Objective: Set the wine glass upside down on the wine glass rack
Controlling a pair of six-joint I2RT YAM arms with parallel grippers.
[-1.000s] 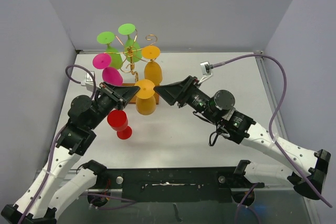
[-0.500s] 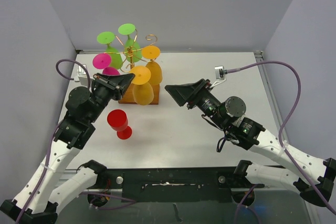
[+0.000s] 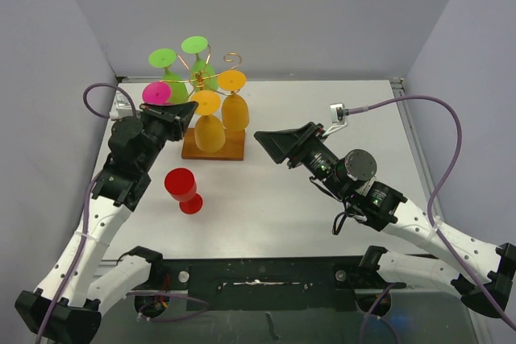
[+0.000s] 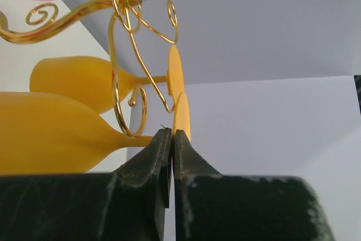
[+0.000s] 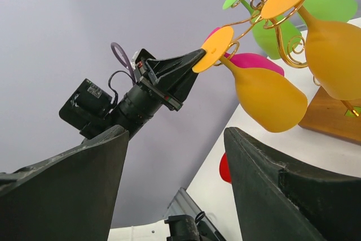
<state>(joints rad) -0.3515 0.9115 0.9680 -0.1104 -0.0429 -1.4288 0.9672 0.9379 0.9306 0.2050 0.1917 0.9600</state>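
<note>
The smooth, matte orange wine glass [image 3: 210, 132] is hanging bowl-down, its slim stem not yet in a curled scroll of the thin gold wire rack [image 3: 232, 60] on a flat brown wooden base. The left hand [image 3: 191, 108], fully closed, is holding the glass's flat foot disc. Right of the rack, the right hand [image 3: 261, 138] is gaping wide, holding nothing.

Loose glass [image 3: 184, 189] on table [image 3: 306, 223], before rack [image 3: 233, 153].

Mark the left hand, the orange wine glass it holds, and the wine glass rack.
left hand [image 4: 172, 137]: left wrist view, shut fingertips.
orange wine glass [image 3: 210, 134]: top view, its bowl.
wine glass rack [image 3: 232, 151]: top view, wooden base.
</note>
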